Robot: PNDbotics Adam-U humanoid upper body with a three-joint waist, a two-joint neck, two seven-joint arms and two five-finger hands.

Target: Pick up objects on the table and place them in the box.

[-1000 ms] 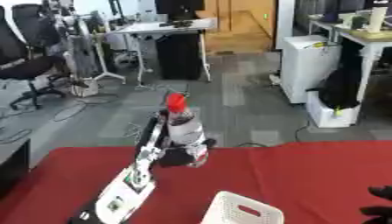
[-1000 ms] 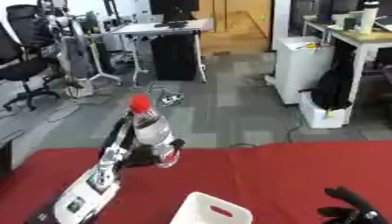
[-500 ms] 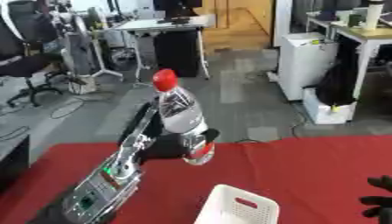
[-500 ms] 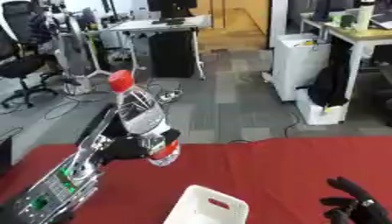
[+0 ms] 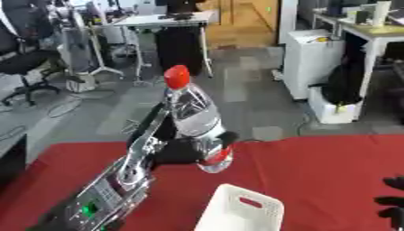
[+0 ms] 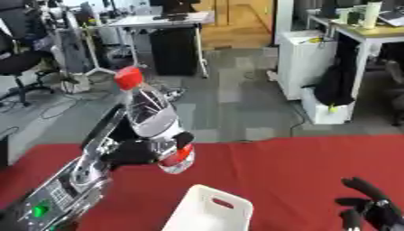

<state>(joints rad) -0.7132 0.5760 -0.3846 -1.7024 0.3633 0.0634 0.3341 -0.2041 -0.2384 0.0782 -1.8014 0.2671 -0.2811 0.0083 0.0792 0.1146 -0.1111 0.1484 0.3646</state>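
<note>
Now the left hand holds the bottle higher and nearer the camera than half a second ago, its fingers curled round the lower part, close to the red band of the label. The bottle stands nearly upright above the hand, leaning a little so that its red cap points up and slightly to the left. It is a clear plastic bottle, smooth and rounded, with light glinting on its shoulder; the cap is a short ribbed-looking cylinder, though the ribs are too blurred to be sure of.

Below and to the right of the hand sits the white box, a plastic basket with rounded corners and a slot handle cut in its far wall; it has come closer in the view since the earlier frame. The bottle is above the table, apart from the box and not over its opening. The table wears a flat red cloth with a matt surface.

The left arm is mostly silver with a black hand and a small green light on the forearm. The right hand shows at the lower right corner, fingers spread and relaxed, holding nothing.
</note>
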